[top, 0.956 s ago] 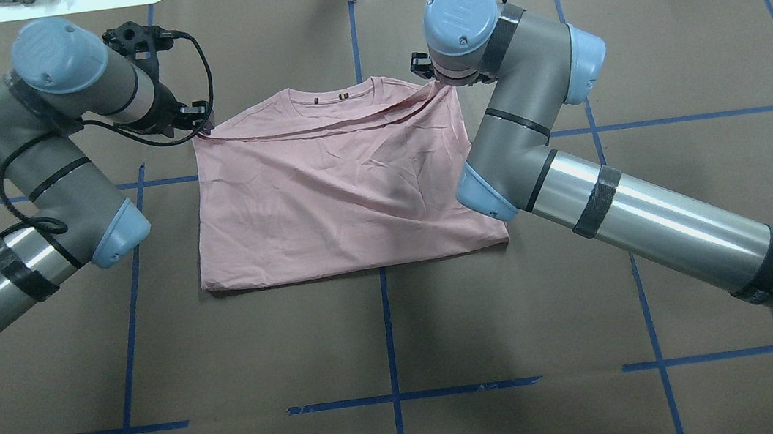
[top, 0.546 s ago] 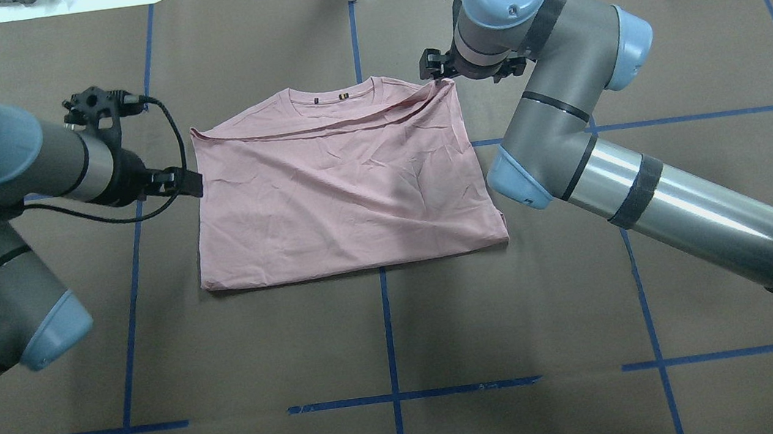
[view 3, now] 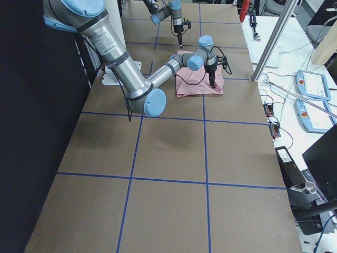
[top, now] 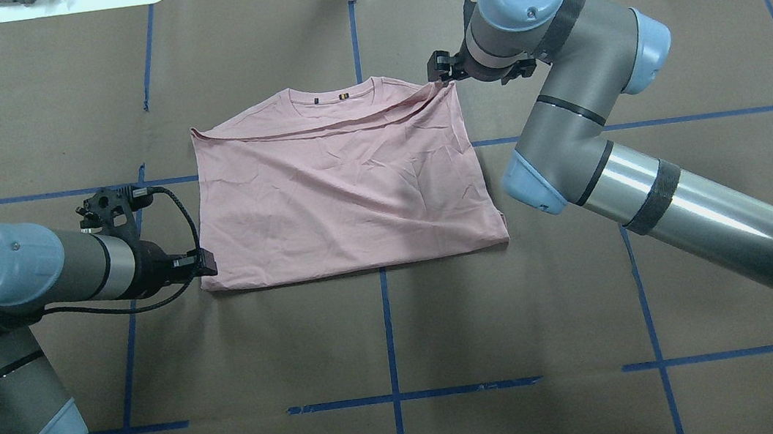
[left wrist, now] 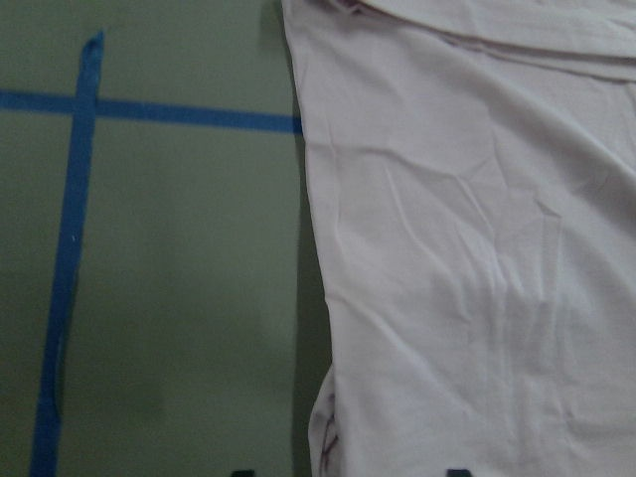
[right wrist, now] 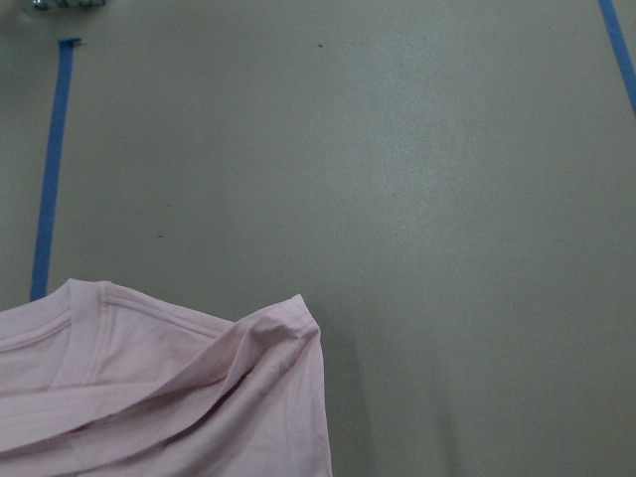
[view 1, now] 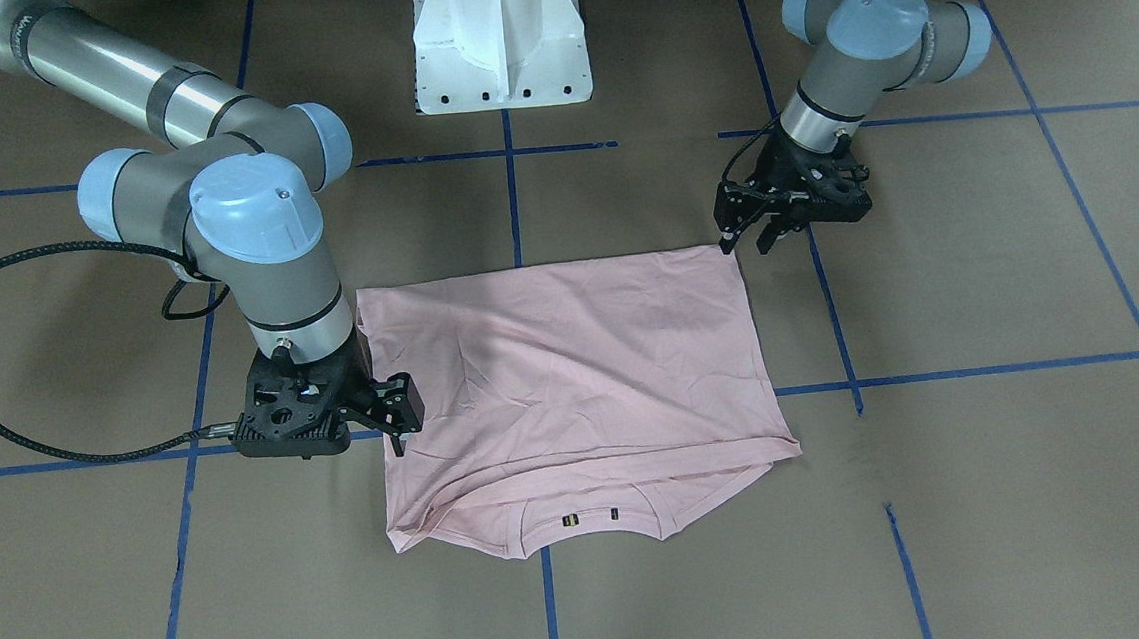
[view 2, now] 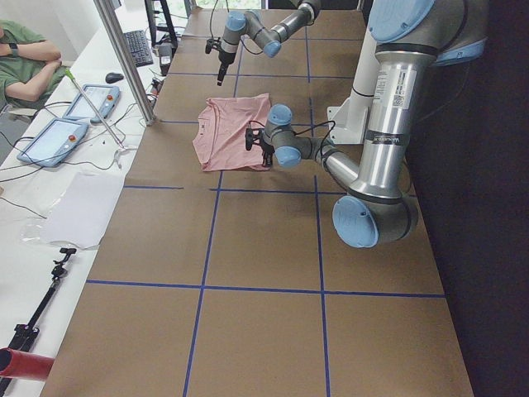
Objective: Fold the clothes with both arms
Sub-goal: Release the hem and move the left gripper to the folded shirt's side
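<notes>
The pale pink T-shirt (top: pixel 347 192) lies folded on the brown table, plain side up, collar (top: pixel 331 95) on the far side from the robot. My left gripper (top: pixel 206 263) is low at the shirt's near-left corner and open; in the front view its fingers (view 1: pixel 724 240) are spread beside that corner. The left wrist view has the shirt's (left wrist: pixel 477 248) left edge running between the finger tips at the bottom. My right gripper (top: pixel 440 69) hovers open by the far-right corner, holding nothing. That rumpled corner (right wrist: pixel 278 333) shows in the right wrist view.
The white pedestal base (view 1: pixel 499 34) stands on the robot's side of the shirt. Blue tape lines (top: pixel 388 335) grid the table. In the left side view a metal post (view 2: pixel 124 58), tablets (view 2: pixel 50 141) and a seated person (view 2: pixel 25 54) sit beyond the far edge.
The left arm has swung back along the shirt's left edge, from the far-left corner to the near-left corner. The right gripper has drawn slightly away from the far-right corner. The shirt lies unchanged.
</notes>
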Motion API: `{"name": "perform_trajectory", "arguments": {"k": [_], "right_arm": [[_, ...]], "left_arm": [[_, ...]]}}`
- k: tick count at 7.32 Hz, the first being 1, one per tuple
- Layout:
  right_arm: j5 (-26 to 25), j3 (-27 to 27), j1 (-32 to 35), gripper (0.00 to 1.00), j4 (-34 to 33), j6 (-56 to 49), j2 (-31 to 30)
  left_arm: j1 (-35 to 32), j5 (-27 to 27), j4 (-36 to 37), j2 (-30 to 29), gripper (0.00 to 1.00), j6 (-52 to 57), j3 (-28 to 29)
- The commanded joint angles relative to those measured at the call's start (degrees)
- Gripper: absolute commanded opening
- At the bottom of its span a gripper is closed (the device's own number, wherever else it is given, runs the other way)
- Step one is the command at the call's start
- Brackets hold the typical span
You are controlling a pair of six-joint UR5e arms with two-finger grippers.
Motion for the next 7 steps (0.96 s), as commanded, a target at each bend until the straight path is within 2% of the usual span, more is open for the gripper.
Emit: {"name": "perform_trajectory", "arguments": {"k": [1,4,5,6,7], "right_arm": [[0.0,0.5,0.0,1.0,0.0,0.1,-0.3],[-0.1,0.5,0.0,1.0,0.0,0.1,-0.4],[-0.1,0.5,0.0,1.0,0.0,0.1,-0.4],[-0.1,0.5,0.0,1.0,0.0,0.1,-0.4],[-0.1,0.5,0.0,1.0,0.0,0.1,-0.4]], "left_arm": [[1.1,0.7,0.1,-0.8,0.49,-1.0,1.0],[1.1,0.9,0.2,-1.4,0.49,-1.0,2.7],[1.1,0.9,0.2,-1.4,0.36,-1.0,2.7],[1.2,1.0,0.2,-1.4,0.06,-1.0,2.7],[1.3,1.0,0.2,-1.2,0.0,-0.9,2.7]]}}
